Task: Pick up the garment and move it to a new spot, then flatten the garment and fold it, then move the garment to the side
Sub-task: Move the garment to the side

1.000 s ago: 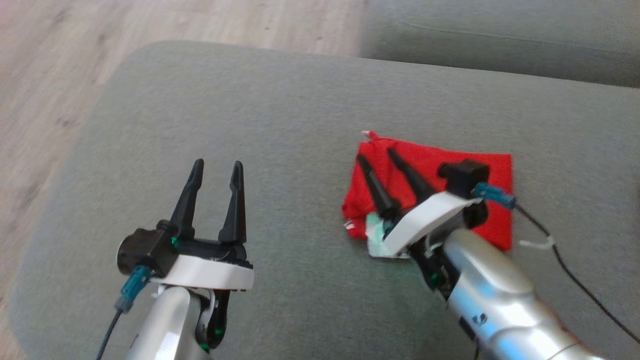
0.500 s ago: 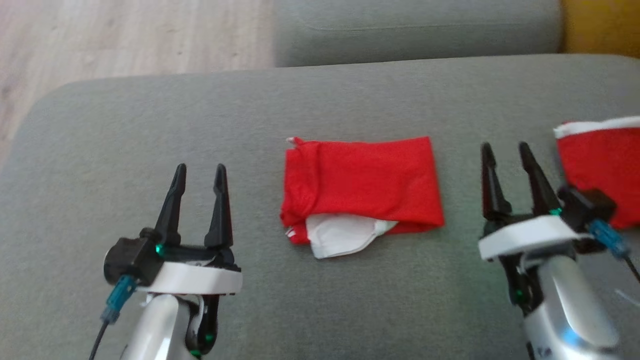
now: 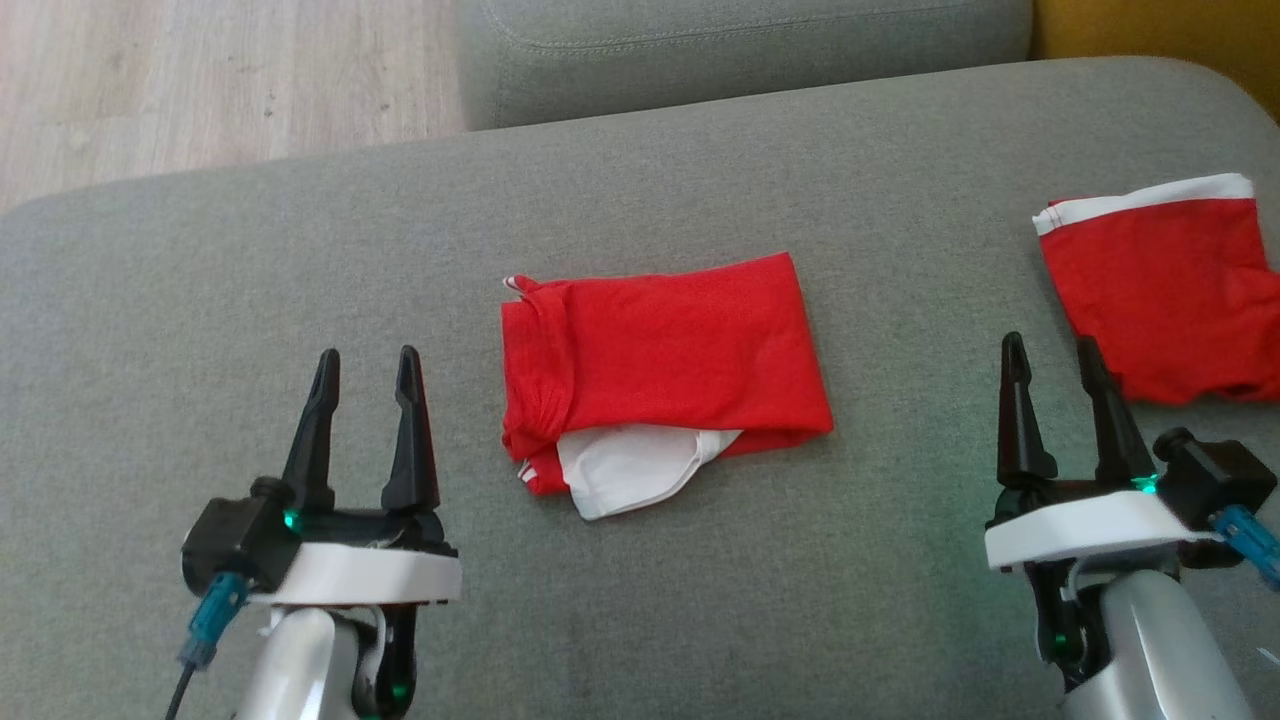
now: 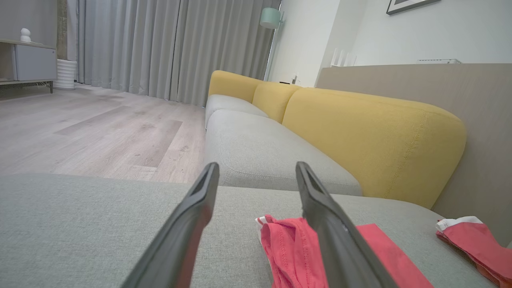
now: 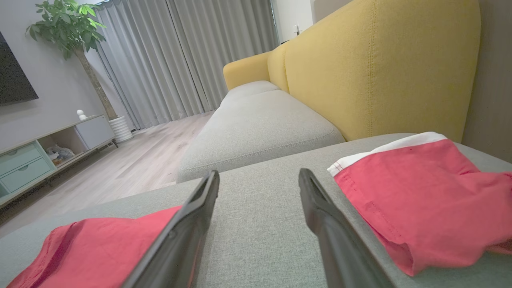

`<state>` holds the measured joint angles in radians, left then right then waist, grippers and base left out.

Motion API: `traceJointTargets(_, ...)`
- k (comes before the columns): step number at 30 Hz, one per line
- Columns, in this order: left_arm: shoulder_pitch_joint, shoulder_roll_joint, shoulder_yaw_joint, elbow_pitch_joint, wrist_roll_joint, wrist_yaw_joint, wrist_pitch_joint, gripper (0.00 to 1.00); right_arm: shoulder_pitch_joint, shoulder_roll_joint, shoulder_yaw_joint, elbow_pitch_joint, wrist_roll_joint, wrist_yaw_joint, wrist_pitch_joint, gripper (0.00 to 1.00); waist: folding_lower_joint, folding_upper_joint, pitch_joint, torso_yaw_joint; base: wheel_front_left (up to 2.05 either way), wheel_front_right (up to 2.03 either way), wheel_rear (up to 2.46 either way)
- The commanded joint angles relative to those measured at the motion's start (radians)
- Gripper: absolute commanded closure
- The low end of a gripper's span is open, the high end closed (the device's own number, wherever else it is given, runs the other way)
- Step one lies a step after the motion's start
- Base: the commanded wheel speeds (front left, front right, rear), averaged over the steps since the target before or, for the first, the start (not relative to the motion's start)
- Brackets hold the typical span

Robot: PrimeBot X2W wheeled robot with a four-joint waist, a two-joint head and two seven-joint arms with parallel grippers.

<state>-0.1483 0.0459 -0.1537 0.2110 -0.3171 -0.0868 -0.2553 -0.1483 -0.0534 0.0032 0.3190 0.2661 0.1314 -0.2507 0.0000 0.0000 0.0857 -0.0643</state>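
Red cloth makes two pieces on your grey seat cushion (image 3: 700, 620): one garment (image 3: 680, 350), folded into a compact rectangle with a white sleeve poking out of its near edge, and one pair of red shorts (image 3: 1160, 300) with a white band. You have two grippers, each with its jaws apart and nothing between them. Your left gripper (image 3: 368, 353) sits over bare cushion, and the garment lies just right of its right finger, clear of it. Your right gripper (image 3: 1050, 340) sits over bare cushion too. The garment is well off to the left of its jaws, and the shorts lie just right of and beyond its right finger, close but apart. The garment therefore rests between your two sets of jaws, nearer the left set. Beyond both sets of fingertips you see a yellow backrest (image 5: 380, 68) and a second grey seat (image 5: 260, 132). Far ahead and left of the right jaws, one white ribbed pot (image 5: 120, 129) holds one leafy plant (image 5: 66, 24). One low cabinet (image 5: 48, 132) there has an open compartment holding something pale, too small to name, beside two green drawers (image 5: 18, 166)
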Motion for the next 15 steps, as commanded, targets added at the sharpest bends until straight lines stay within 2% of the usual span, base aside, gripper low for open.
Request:
traceJointTargets(1,-0.025,0.004,0.036,-0.037,0.008,0.003,-0.006,0.0,-0.029,0.003,0.028,-0.037,0.006,-0.001,-0.011,0.0,0.0,0.0,0.002,0.001,0.0,0.0,0.0)
traceJointTargets(8,-0.042,0.004,0.023,-0.037,0.006,-0.002,-0.006,0.0,-0.04,0.003,0.026,-0.03,-0.007,-0.001,-0.011,0.0,0.0,0.0,0.015,0.024,0.0,0.0,0.0)
traceJointTargets(15,-0.072,0.004,-0.002,-0.039,0.004,-0.006,-0.006,0.0,-0.094,0.003,0.017,0.005,-0.041,-0.001,-0.006,0.0,0.0,0.0,0.055,0.076,0.0,0.0,0.0)
